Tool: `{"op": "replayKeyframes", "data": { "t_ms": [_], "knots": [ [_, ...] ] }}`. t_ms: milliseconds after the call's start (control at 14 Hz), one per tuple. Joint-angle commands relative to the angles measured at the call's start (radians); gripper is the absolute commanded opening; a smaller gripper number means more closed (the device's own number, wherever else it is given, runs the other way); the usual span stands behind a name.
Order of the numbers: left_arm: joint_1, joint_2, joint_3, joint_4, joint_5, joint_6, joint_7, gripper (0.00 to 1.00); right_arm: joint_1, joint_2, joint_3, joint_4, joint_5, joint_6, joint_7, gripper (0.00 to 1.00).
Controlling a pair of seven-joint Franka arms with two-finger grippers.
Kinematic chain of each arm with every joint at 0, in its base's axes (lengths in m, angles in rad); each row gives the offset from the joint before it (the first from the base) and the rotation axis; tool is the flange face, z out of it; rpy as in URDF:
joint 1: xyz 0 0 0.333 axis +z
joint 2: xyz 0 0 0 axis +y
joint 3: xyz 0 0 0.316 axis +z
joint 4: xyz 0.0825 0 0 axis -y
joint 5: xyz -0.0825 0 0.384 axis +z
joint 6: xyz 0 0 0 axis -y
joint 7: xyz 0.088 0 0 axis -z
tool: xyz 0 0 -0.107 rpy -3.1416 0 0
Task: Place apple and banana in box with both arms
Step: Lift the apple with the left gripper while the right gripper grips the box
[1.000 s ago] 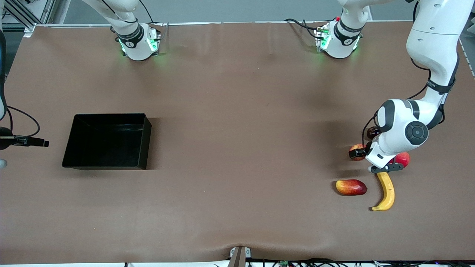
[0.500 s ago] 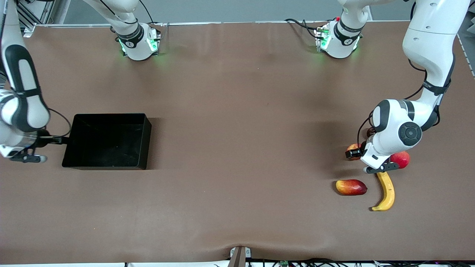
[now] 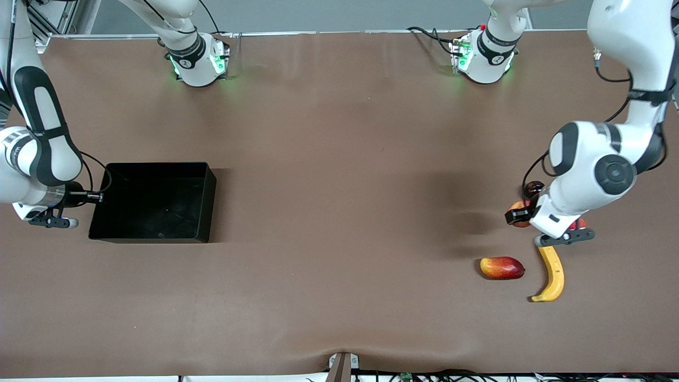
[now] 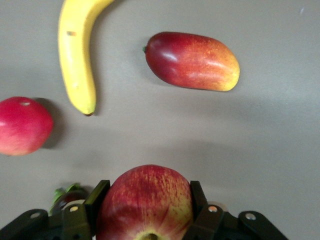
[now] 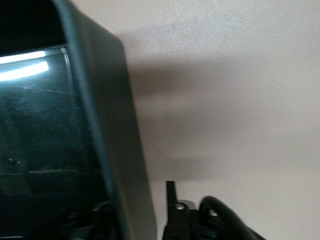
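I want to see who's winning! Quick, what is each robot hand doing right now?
Left gripper: closed on the apple, above the table.
Right gripper: a finger on each side of the box's wall; partly open and closing.

From my station, the box (image 3: 154,201) sits toward the right arm's end of the table (image 3: 339,159), and my right gripper (image 3: 50,220) has a finger on each side of its outer wall (image 5: 107,135). All the fruit lies well apart from it, toward the left arm's end. My left gripper (image 4: 147,210) is over that cluster with the apple (image 4: 145,202) between its fingers (image 4: 95,200). The banana (image 3: 551,273) lies nearer to the front camera than the gripper, and the mango-like fruit (image 3: 502,267) lies beside the banana, toward the box. A round fruit (image 4: 22,125) sits near the banana's tip. A small dark fruit (image 3: 533,187) lies farthest from the front camera.
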Motion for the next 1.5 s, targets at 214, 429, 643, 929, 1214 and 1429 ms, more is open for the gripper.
{"op": "replayKeyframes", "data": {
  "t_ms": [214, 429, 643, 929, 1214, 1429],
  "knots": [
    [0.002, -0.078, -0.075, 0.118, 0.013, -0.18, -0.023, 0.0, -0.021, -0.078, 0.044, -0.018, 0.019, -0.086, -0.018, 0.0],
    [-0.004, -0.073, -0.147, 0.213, 0.016, -0.268, -0.092, 0.0, 0.002, -0.142, 0.061, 0.051, 0.027, -0.271, -0.016, 0.0],
    [-0.008, -0.069, -0.204, 0.238, 0.017, -0.272, -0.146, 0.0, 0.034, -0.144, 0.092, 0.146, 0.072, -0.449, -0.008, 0.0],
    [-0.06, -0.049, -0.238, 0.241, 0.024, -0.268, -0.241, 0.0, 0.147, -0.159, 0.092, 0.153, 0.151, -0.489, 0.054, 0.0],
    [-0.08, -0.05, -0.24, 0.243, 0.021, -0.268, -0.272, 0.0, 0.374, -0.15, 0.092, 0.211, 0.191, -0.503, 0.344, 0.0],
    [-0.081, -0.052, -0.24, 0.255, 0.02, -0.268, -0.274, 0.0, 0.466, -0.127, 0.089, 0.246, 0.308, -0.48, 0.436, 0.0]
  ]
}}
